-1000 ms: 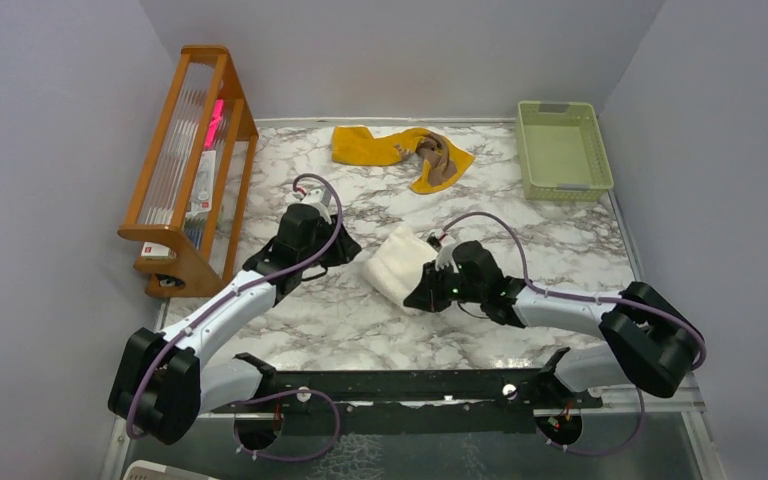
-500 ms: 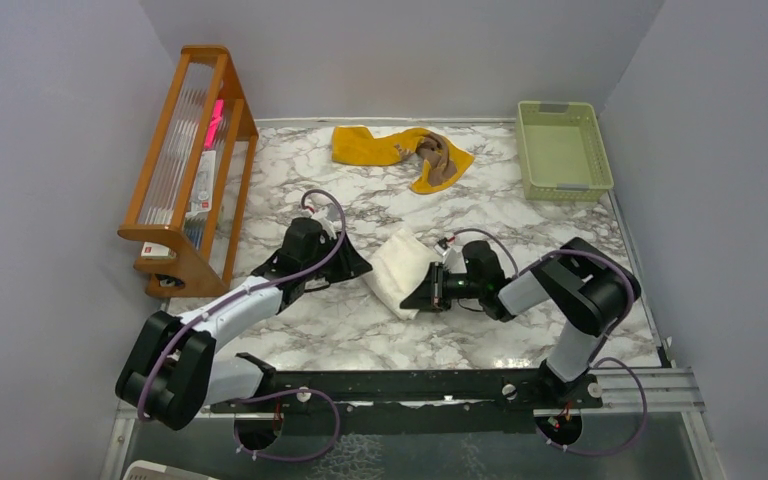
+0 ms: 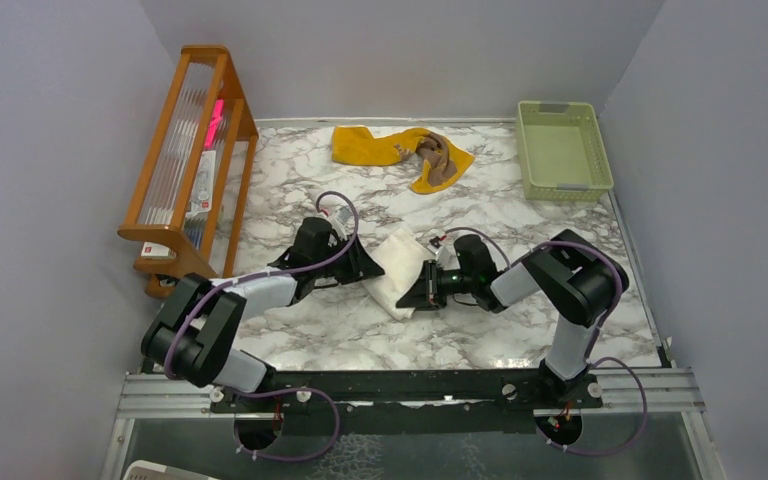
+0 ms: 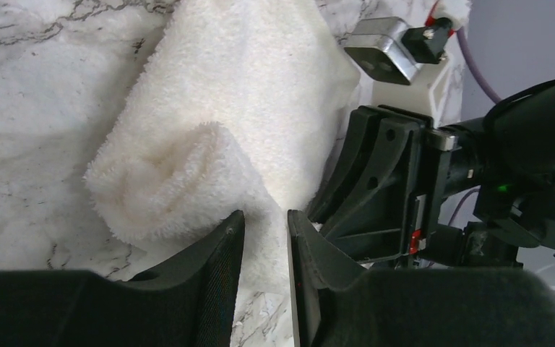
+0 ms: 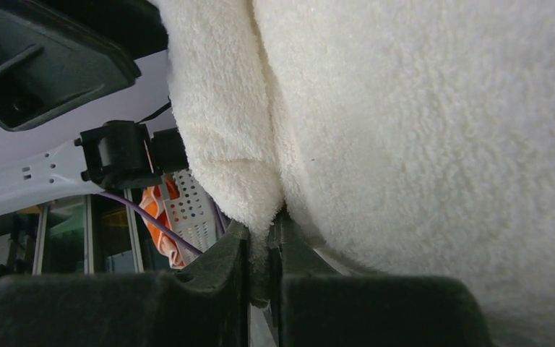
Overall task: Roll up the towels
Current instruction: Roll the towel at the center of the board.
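Cream-white towel (image 3: 397, 262): lies on the desk (image 3: 360, 335), well apart from the pale green basket (image 3: 563, 187), on its near-left side. It is partly rolled, and the left wrist view shows one rolled end.

Left claw (image 4: 261, 225): at the towel edge farther from the basket. Its fingers stand narrow, with nothing in the gap between them.

Right claw (image 5: 260, 233): at the towel edge nearer the basket. Its fingers are almost together and pinch a thin fold of the same towel.

Mustard yellow towel (image 3: 380, 145): lies crumpled to the left of the basket, level with it and apart from it.

Brown towel (image 3: 438, 158): lies bunched on the yellow towel's end nearer the basket.
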Controlling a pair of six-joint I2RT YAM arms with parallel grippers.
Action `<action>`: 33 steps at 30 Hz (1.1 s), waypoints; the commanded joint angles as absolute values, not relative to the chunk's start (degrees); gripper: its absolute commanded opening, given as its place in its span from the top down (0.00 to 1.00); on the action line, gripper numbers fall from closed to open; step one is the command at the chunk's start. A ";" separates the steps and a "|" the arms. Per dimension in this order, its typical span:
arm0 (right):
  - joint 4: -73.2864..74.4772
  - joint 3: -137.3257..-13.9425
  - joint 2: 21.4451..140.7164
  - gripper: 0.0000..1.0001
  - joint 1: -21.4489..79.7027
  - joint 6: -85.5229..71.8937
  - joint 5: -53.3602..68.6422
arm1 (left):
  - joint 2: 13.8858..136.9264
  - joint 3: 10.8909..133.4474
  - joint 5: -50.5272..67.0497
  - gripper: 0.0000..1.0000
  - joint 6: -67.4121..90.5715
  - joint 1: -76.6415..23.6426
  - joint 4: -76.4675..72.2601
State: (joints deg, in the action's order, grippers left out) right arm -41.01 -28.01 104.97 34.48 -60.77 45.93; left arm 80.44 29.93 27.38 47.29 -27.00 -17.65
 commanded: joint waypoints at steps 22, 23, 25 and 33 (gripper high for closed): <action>-8.78 -36.24 74.74 0.31 54.23 5.01 -0.45 | 90.87 25.62 17.93 0.74 48.11 -27.22 -21.97; -8.97 -36.03 75.34 0.31 55.63 5.34 -0.78 | 90.92 25.46 17.82 0.74 48.16 -27.17 -21.92; -9.51 -35.77 76.92 0.32 57.83 6.10 -2.59 | 91.12 25.33 17.75 0.74 48.29 -27.16 -21.89; -4.81 -41.20 88.81 0.40 64.26 7.82 -9.75 | 91.44 25.14 17.30 0.75 48.59 -27.16 -21.39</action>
